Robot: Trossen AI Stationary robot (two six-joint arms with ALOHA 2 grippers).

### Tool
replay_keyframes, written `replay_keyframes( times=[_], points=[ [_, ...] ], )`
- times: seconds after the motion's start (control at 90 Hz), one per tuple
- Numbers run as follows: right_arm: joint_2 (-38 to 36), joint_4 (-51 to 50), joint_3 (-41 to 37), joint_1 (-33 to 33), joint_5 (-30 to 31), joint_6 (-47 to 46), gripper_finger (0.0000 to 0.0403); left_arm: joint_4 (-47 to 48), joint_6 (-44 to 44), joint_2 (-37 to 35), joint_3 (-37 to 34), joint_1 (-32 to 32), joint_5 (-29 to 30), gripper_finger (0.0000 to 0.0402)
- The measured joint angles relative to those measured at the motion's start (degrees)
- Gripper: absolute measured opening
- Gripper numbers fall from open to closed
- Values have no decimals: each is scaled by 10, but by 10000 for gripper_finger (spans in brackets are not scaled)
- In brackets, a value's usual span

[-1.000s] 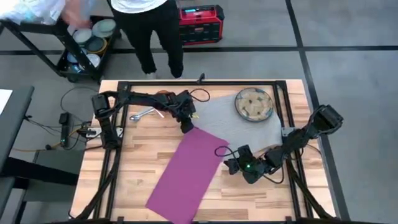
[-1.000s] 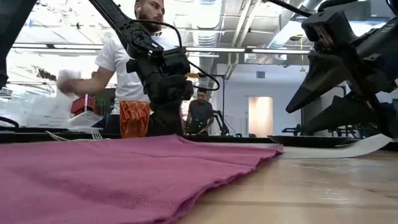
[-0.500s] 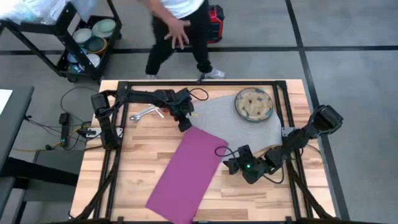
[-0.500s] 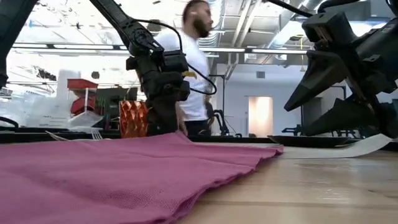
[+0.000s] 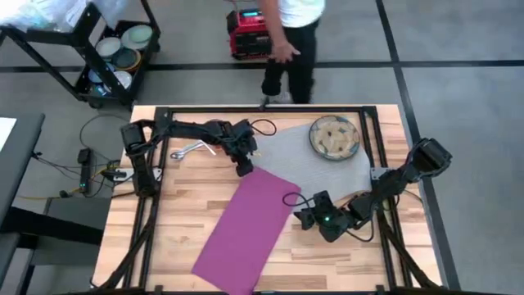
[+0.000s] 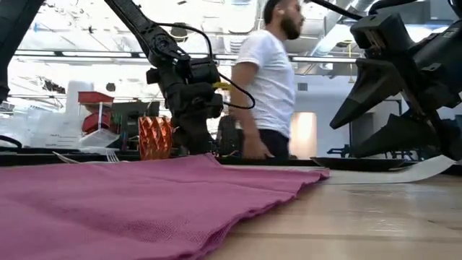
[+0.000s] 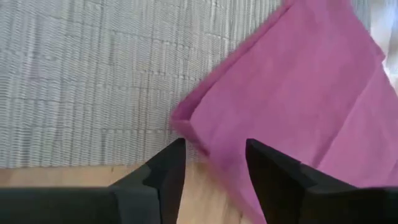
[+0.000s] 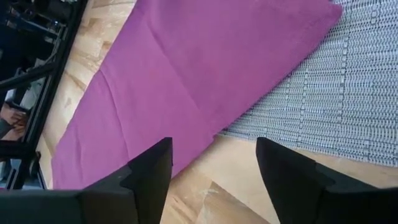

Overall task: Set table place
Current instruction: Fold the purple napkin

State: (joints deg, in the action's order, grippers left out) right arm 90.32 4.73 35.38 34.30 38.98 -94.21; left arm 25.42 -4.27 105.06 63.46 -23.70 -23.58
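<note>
Left claw [image 7: 210,163] hung open over the magenta napkin's [image 5: 246,231] corner on the grey mat [image 5: 315,170]. Right claw [image 8: 214,167] was open too, low beside the napkin's other corner.

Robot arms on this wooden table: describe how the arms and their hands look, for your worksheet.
Both are dark, near-black jointed arms. The left arm carries looping black cables near its hand, the left hand, which ends in two flat, dark, angular fingers. The right hand has the same two dark fingers; a small green light glows on the right arm's wrist.
</note>
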Motion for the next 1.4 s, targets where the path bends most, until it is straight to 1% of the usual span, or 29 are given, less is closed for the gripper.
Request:
replay_keyframes(
  times=[0.1,0.167,0.233,0.322,0.344,0.411,0.556,0.656,0.844,1.056,1.256,1.4],
  points=[
    [0,0,0,0,0,0,218,-10,0,0,0,0,10,130],
    [0,1,0,0,0,0,218,-16,0,0,0,0,20,113],
    [0,1,0,0,0,0,218,-17,4,0,0,0,22,83],
    [0,3,0,-2,0,1,218,-18,15,0,0,0,22,23],
    [0,3,0,-3,0,2,218,-17,17,0,0,0,22,15],
    [0,3,0,-8,0,2,218,-11,17,0,0,0,22,6],
    [0,3,0,-28,0,2,218,23,19,-5,2,0,22,0],
    [0,-1,0,-50,-3,9,218,41,25,-25,10,0,23,0],
    [0,-3,0,-104,-59,73,218,56,38,-78,15,0,33,0],
    [-11,-35,0,-163,-71,93,218,71,40,-91,16,-1,38,0],
    [-38,-34,-1,-220,-130,188,218,75,41,-91,16,18,40,0],
    [-54,-35,0,-259,-193,261,218,80,47,-94,16,19,44,0]
  ],
)
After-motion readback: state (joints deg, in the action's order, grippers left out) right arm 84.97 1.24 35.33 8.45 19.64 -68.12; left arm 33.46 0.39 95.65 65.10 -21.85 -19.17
